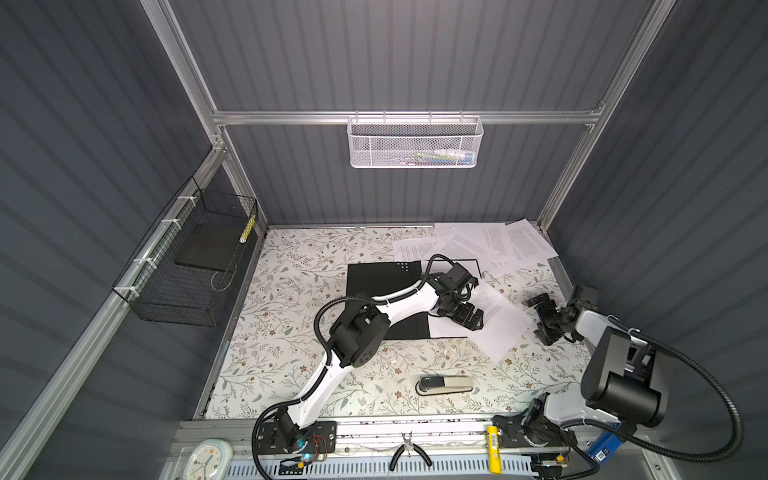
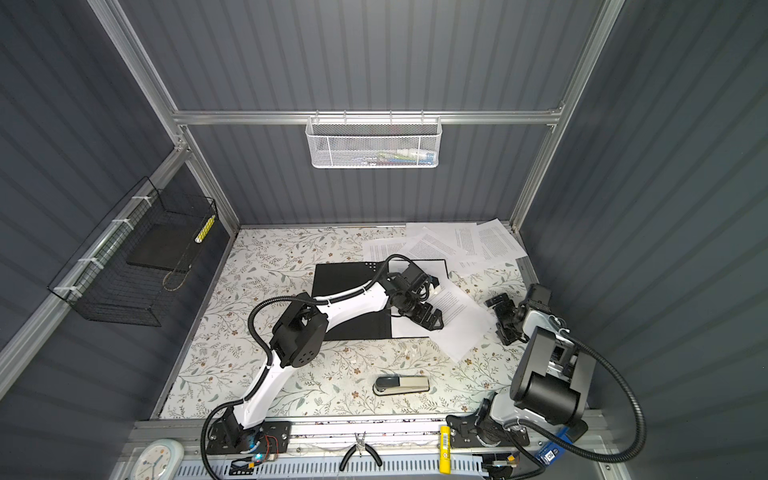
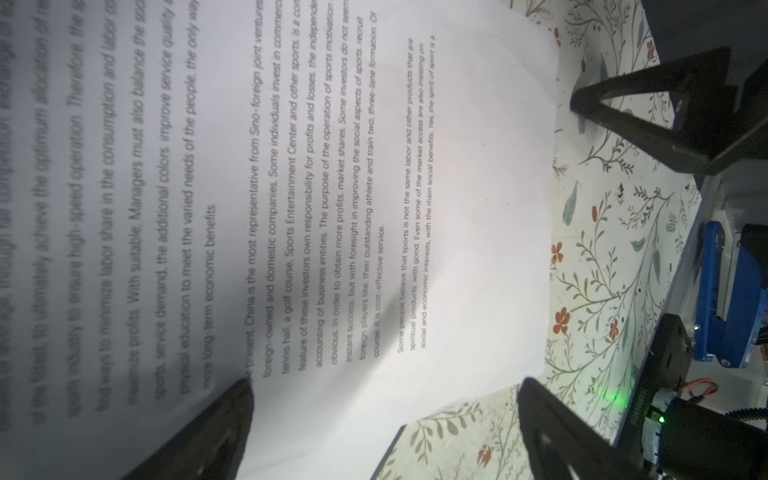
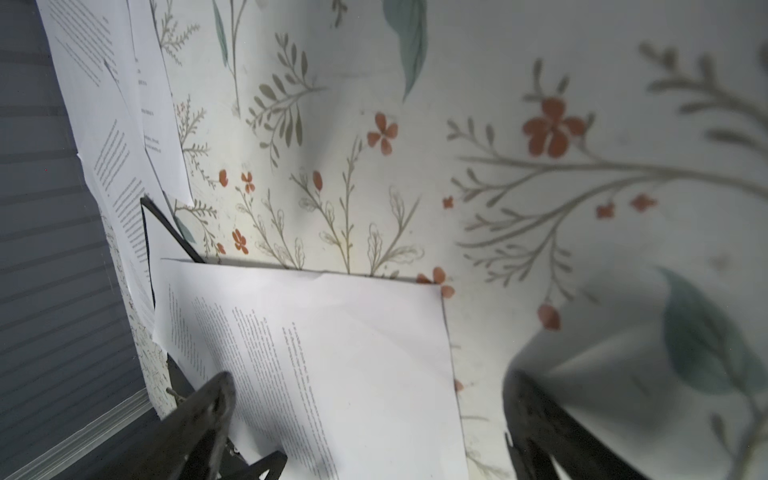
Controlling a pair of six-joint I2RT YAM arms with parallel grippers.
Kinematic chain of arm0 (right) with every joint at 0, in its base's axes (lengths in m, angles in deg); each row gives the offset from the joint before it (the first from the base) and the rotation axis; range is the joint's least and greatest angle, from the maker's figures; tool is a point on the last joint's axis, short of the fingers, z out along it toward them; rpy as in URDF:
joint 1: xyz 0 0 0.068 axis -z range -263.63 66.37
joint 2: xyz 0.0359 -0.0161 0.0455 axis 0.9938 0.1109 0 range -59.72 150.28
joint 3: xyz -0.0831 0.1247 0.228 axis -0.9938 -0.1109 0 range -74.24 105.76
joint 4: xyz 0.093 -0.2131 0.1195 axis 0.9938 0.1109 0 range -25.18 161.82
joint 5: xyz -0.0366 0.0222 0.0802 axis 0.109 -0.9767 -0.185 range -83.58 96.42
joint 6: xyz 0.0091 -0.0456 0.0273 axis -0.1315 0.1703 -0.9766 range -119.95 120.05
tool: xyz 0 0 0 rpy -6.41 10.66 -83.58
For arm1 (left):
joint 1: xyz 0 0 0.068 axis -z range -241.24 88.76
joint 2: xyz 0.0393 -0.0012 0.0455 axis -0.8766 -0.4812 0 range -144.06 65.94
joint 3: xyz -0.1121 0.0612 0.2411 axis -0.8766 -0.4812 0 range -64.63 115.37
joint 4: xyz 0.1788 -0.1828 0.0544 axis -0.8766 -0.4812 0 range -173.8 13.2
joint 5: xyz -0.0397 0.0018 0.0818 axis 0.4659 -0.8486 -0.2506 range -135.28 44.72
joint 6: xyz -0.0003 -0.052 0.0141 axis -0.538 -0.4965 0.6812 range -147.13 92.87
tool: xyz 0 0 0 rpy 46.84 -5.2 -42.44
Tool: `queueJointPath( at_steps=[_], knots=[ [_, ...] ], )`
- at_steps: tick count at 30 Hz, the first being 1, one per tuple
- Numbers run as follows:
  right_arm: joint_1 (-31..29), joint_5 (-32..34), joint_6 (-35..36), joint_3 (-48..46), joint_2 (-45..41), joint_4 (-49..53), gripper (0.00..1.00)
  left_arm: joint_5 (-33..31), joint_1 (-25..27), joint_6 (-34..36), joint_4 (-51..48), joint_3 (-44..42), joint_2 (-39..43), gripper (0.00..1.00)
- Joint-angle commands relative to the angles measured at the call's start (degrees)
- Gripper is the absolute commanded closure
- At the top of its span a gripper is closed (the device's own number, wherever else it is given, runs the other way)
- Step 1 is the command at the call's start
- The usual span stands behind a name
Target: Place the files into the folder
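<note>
1. Left gripper (image 1: 475, 305), jaws spread, hovers over a skewed sheet (image 1: 498, 320) overhanging the open folder (image 1: 374, 278).
2. Right gripper (image 1: 538, 320), also spread, sits beside the folder; more files (image 1: 498, 245) lie beyond it.
3. Next, likely: nudge the sheet square.

You've got one folder (image 1: 374, 282), at least five files (image 1: 528, 243), one stapler (image 1: 445, 384), one pliers (image 1: 407, 444), one clock (image 1: 206, 461), one white basket (image 1: 414, 145), one black basket (image 1: 174, 307).
</note>
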Motion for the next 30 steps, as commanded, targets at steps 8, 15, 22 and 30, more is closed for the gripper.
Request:
queueJointPath(
  at_steps=[8, 15, 22, 30],
  knots=[
    [-3.6, 8.0, 2.3, 8.7, 8.3, 6.6, 0.01, 0.5, -0.4, 0.8, -1.0, -0.4, -1.7, 0.0],
    [-9.8, 13.9, 4.3, 14.3, 13.3, 15.2, 0.01, 0.4, -0.4, 1.0, -1.1, 0.1, -1.6, 0.0],
    [-12.3, 9.5, 3.4, 12.8, 12.7, 15.2, 0.01, 0.6, -0.5, 1.0, -1.0, 0.0, -1.6, 0.0],
    [-12.8, -4.6, 2.0, 4.8, 2.8, 6.5, 0.01, 0.4, -0.6, 1.2, -1.4, 0.4, -2.1, 0.0]
  ],
)
